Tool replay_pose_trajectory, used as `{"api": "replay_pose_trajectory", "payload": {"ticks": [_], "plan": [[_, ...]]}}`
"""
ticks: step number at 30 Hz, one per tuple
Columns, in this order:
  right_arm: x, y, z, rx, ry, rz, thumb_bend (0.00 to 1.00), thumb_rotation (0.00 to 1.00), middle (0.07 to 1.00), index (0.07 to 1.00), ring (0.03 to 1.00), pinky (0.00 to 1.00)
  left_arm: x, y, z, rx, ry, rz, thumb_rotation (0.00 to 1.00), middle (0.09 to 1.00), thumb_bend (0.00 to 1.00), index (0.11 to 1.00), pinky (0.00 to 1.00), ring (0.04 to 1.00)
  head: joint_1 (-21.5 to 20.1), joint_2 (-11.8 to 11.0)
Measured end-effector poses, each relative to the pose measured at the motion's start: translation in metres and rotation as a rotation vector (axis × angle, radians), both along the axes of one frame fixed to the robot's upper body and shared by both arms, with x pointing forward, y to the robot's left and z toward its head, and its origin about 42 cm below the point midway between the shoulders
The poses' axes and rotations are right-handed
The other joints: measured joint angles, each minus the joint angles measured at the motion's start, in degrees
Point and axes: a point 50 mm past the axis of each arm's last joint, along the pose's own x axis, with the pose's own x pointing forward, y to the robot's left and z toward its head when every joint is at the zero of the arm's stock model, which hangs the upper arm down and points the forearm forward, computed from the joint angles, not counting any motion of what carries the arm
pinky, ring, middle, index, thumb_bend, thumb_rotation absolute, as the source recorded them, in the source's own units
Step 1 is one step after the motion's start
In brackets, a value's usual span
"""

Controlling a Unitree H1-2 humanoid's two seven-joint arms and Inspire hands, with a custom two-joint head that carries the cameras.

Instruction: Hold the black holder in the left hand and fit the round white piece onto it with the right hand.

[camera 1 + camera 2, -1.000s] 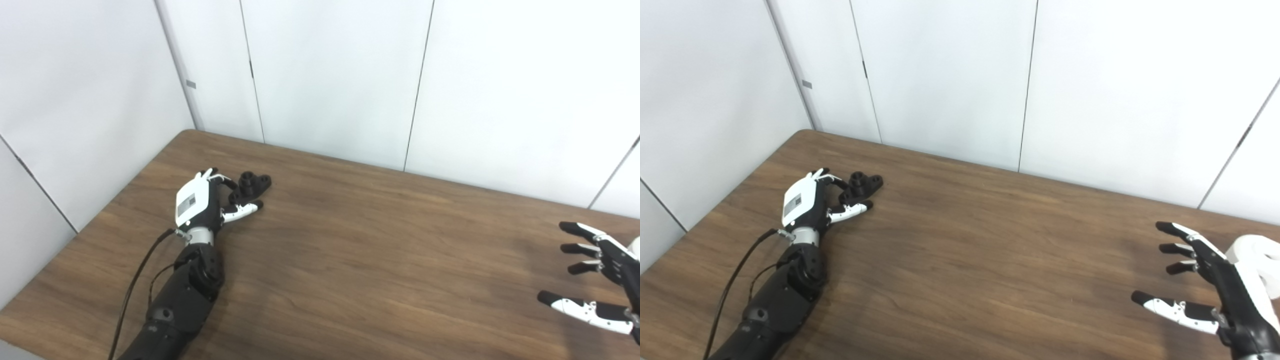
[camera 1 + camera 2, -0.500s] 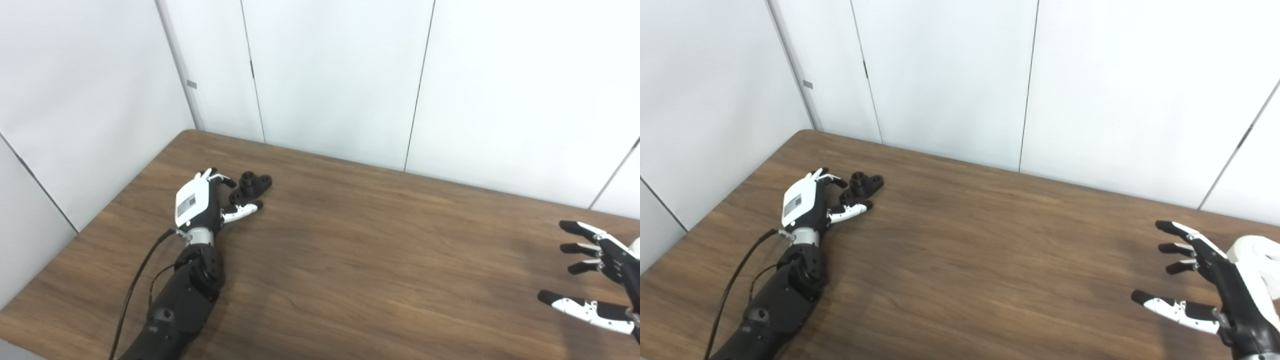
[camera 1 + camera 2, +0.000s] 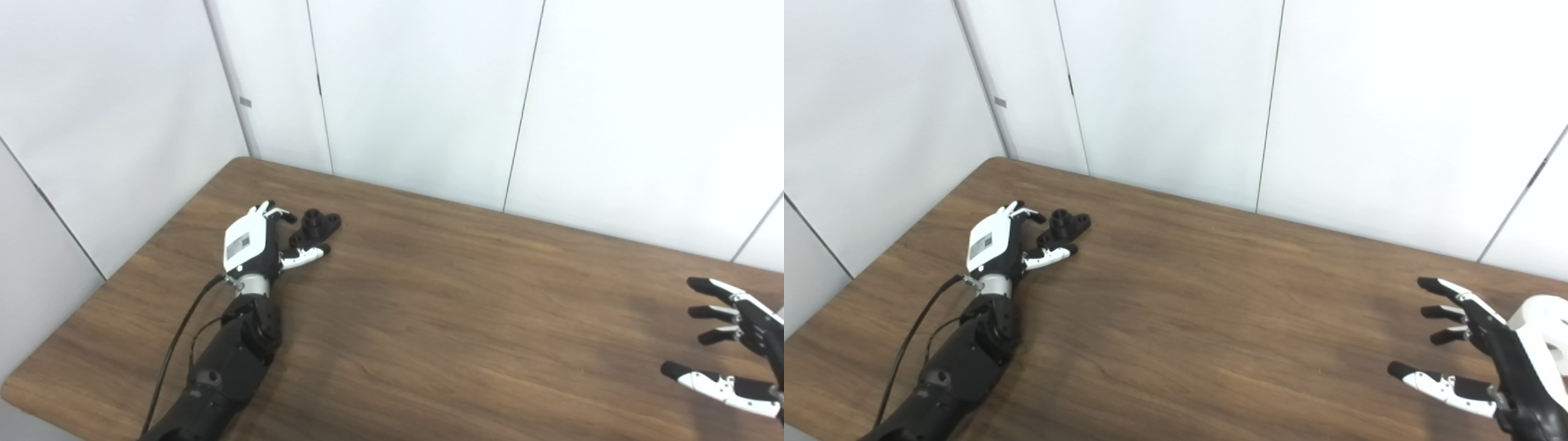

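Black holder between left hand fingers, contact unclear; right hand fingers spread, empty.

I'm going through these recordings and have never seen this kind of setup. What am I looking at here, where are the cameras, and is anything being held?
This is a humanoid robot at a brown wooden table, filmed by two cameras side by side on its head, so both pictures show one scene from places a little apart. Its arms enter from the bottom edge.

The left robot hand, black with a white back plate, sits by the small black plastic holder that lies on the table. Its fingers curl around the holder's near side, but they have not clearly closed on it.

The right robot hand hovers open with fingers spread. Just behind it, partly hidden, lies the round white plastic piece, seen only in the right eye view.

So nothing is held yet, and the fitting has not begun.
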Motion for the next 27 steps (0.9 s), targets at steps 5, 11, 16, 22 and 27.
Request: {"api": "replay_pose_trajectory", "payload": {"ticks": [5,11,16,22,27], "plan": [[-0.0016,-0.0041,-0.0003,0.0,0.006,-0.014,0.53,0.01,0.844,0.809,0.731,0.56,0.0007,-0.0006,-0.0004,-0.023,-0.001,-0.004,0.2,0.921,0.82,0.668,0.87,0.959,0.09,0.26],[-0.0029,-0.0045,-0.0023,-0.001,0.015,-0.015,0.53,0.0,0.843,0.81,0.727,0.56,0.0006,-0.0002,-0.0002,-0.034,-0.008,-0.005,0.2,0.908,0.81,0.655,0.85,0.953,0.09,0.44],[-0.0029,-0.0044,-0.0025,-0.001,0.019,-0.014,0.53,0.0,0.854,0.816,0.736,0.57,0.0008,-0.0003,0.0007,-0.035,-0.022,-0.014,0.17,0.891,0.79,0.617,0.82,0.938,0.18,0.53],[-0.0029,-0.0043,-0.0026,-0.001,0.021,-0.013,0.53,0.0,0.852,0.815,0.734,0.57,0.001,-0.0015,-0.0001,-0.078,-0.033,-0.028,0.06,0.876,0.54,0.497,0.85,0.939,0.0,0.62],[-0.0028,-0.0043,-0.0026,-0.001,0.022,-0.012,0.52,0.0,0.854,0.816,0.737,0.57,0.0014,-0.0031,-0.0005,-0.092,-0.035,-0.036,0.05,0.865,0.52,0.491,0.8,0.928,0.0,0.62]]}}
